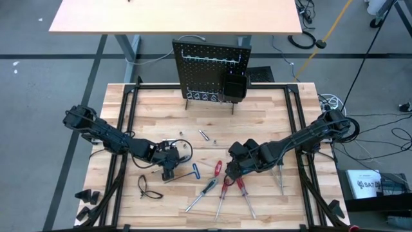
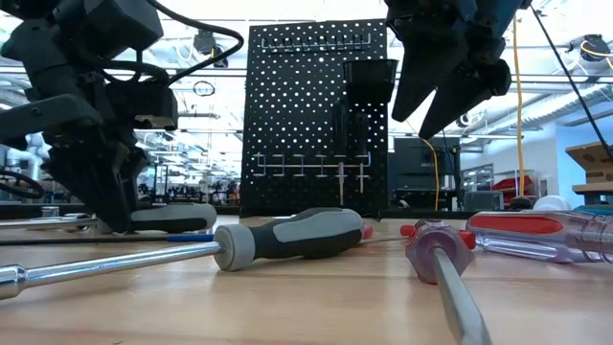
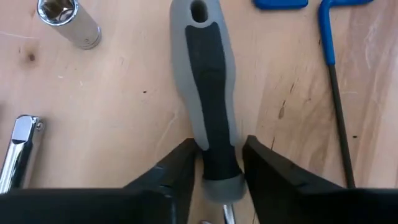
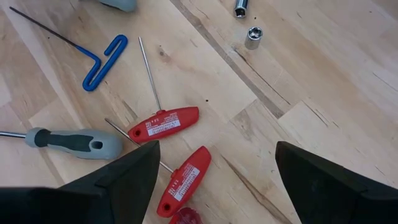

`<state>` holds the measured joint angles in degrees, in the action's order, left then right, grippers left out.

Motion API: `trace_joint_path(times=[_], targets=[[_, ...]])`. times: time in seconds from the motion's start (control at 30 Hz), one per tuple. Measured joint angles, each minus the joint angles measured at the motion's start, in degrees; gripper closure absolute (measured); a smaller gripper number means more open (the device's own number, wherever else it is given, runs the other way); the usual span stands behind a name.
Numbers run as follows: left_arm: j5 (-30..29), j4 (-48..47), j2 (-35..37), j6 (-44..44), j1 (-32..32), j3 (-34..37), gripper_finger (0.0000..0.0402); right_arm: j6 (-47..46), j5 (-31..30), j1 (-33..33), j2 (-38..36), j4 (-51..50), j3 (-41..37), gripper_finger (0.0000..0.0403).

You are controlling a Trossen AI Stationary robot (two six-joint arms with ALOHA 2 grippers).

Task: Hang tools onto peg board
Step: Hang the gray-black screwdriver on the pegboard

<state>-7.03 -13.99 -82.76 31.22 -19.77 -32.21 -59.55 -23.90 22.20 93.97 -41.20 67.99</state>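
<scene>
The left pincer (image 3: 214,165) is low on the tabletop (image 3: 112,112), its two fingers closing on the grey and black screwdriver (image 3: 208,87), which lies flat with its handle pointing straight away from the pincer. The peg board (image 1: 211,69) stands well apart at the far edge. The right pincer (image 4: 214,180) hangs open over the red-handled tools (image 4: 165,124) (it is only waiting).

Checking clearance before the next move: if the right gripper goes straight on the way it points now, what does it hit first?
Probably the red T-handle tools lying on the table: the open right gripper points down at them from above. Depth is unclear, so which red handle comes first cannot be told.
</scene>
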Motion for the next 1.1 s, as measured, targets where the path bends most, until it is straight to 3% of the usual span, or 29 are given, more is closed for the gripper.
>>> trace_joint_path(times=[0.23, 0.63, 0.97, 1.1], targets=[[1.51, 1.85, 0.64, 1.44, -0.13, -0.97, 0.0345, 0.24, -0.07, 0.0, 0.0, 3.35, 0.0, 0.0092], [-5.17, 3.22, 11.15, -0.25, -0.11, -6.4, 0.0345, 1.82, -0.38, 0.32, -0.14, 9.47, -0.01, 0.0092], [-13.63, 9.78, 24.75, -5.68, 0.54, -6.45, 0.0345, 10.13, -11.36, 0.99, -3.82, 19.55, -0.02, 0.0092], [-15.04, 15.47, 26.01, -7.64, 3.34, -6.46, 0.0345, 16.73, -13.56, -0.96, -6.5, 29.88, -0.02, 0.0092]])
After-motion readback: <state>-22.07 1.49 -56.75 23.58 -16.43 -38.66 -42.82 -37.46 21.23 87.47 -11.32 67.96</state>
